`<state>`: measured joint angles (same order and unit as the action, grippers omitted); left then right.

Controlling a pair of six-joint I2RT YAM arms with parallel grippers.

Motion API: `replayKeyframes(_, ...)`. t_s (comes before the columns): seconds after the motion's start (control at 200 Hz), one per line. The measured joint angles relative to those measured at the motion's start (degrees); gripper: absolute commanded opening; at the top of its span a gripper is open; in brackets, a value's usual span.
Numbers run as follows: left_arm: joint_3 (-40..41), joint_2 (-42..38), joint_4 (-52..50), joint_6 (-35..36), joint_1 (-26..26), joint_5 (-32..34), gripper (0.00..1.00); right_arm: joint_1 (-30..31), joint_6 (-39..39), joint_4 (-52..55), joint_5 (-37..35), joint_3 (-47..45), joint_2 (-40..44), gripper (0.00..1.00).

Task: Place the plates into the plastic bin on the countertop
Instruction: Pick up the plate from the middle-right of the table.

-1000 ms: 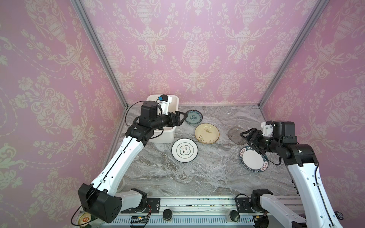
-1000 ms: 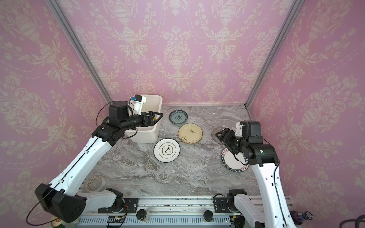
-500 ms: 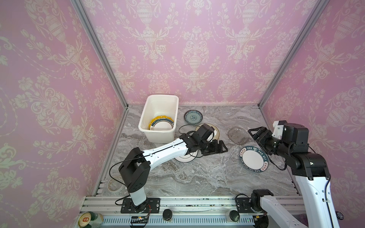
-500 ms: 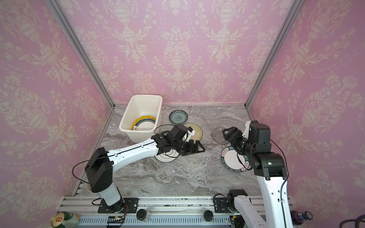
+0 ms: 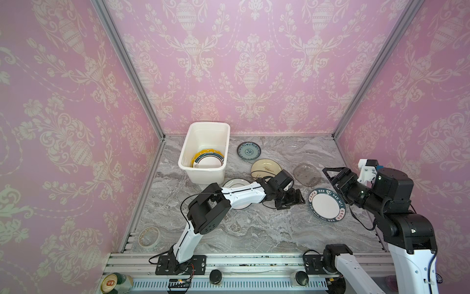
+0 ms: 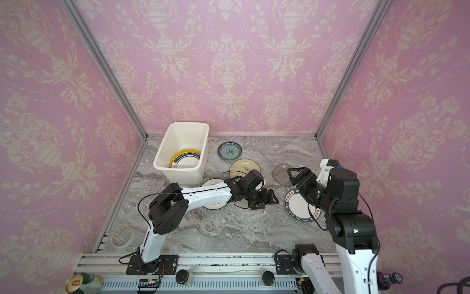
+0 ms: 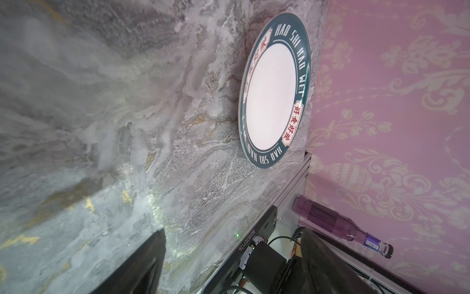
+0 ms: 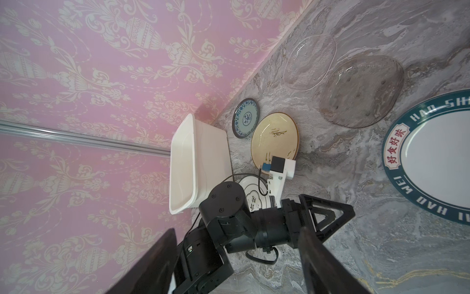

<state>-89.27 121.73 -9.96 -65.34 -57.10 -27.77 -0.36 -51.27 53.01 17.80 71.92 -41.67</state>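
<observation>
Surface: grey marble-patterned countertop (image 5: 241, 229), flat, with white and brown veins; a ribbed aluminium rail (image 5: 254, 262) ran along its near edge and carried both arm bases.
Room: pink wallpaper (image 5: 254, 63) with a cream urn pattern closed three sides; aluminium posts (image 5: 127, 68) stood at the back corners.
Plastic bin (image 5: 203, 177): stood on the far left of the countertop by the back wall. Inside, a white dark-rimmed plate (image 5: 209, 163) lay over a yellow plate (image 5: 195, 157).
Plates outside the bin: teal patterned plate (image 5: 249, 151) just right of the bin; cream plate (image 5: 264, 166) nearer; clear glass plate (image 5: 292, 147), faint, by the back wall; smoky glass plate (image 5: 306, 175); lettered plate (image 5: 326, 205) flat at the right; thin-rimmed white plate (image 5: 235, 183) just in front of the bin.
Left gripper (image 5: 296, 201): low over bare countertop between the thin-rimmed white plate and the lettered plate; fingers apart, nothing between them.
Right gripper (image 5: 330, 177): raised, seen over the gap between the smoky glass plate and the lettered plate; fingers apart, empty.
In the way: left arm (image 5: 241, 196) lay across the thin-rimmed white plate, hiding much of it, and its wrist overlapped the cream plate's near edge. Right arm (image 5: 363, 196) overlapped the lettered plate's right rim in the top right view.
Other things: tape roll (image 5: 149, 236) on the countertop at the near left edge; can (image 5: 114, 282) below the rail; purple bottle (image 7: 338, 224) beyond the rail at the right.
</observation>
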Motion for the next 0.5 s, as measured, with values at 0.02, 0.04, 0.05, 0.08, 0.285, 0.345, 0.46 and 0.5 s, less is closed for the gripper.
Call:
replayKeyframes(0.02,-0.31,0.66,0.28,-0.39,-0.09,0.00,0.83,0.00,-0.02,-0.13,0.02,-0.07,0.07,0.75)
replayKeyframes(0.04,-0.68,1.18,0.57,-0.68,-0.20,0.00,0.82,0.00,-0.11,-0.24,0.17,-0.20,0.11,0.75)
replayKeyframes(0.05,-0.79,1.42,0.70,-0.83,-0.22,0.00,0.82,0.00,-0.20,-0.28,0.24,-0.26,0.15,0.75)
replayKeyframes(0.08,-1.25,2.16,1.29,-1.42,-0.44,0.02,0.81,0.00,-0.28,-0.37,0.35,-0.44,0.28,0.75)
replayKeyframes(0.285,-3.48,6.38,6.23,-6.25,-1.88,0.04,0.78,0.00,-0.87,-0.13,0.33,-0.98,1.03,0.75)
replayKeyframes(0.345,-4.15,7.50,7.54,-7.65,-2.34,0.09,0.77,0.00,-0.87,0.52,0.17,-1.38,1.40,0.75)
replayKeyframes(0.46,-5.86,9.49,9.09,-9.38,-3.08,0.52,0.75,0.00,-0.87,3.21,-0.98,-1.55,1.81,0.75)
replayKeyframes(0.5,-6.67,10.23,9.40,-9.70,-3.23,0.70,0.74,0.00,-0.87,4.44,-1.68,-1.55,1.79,0.75)
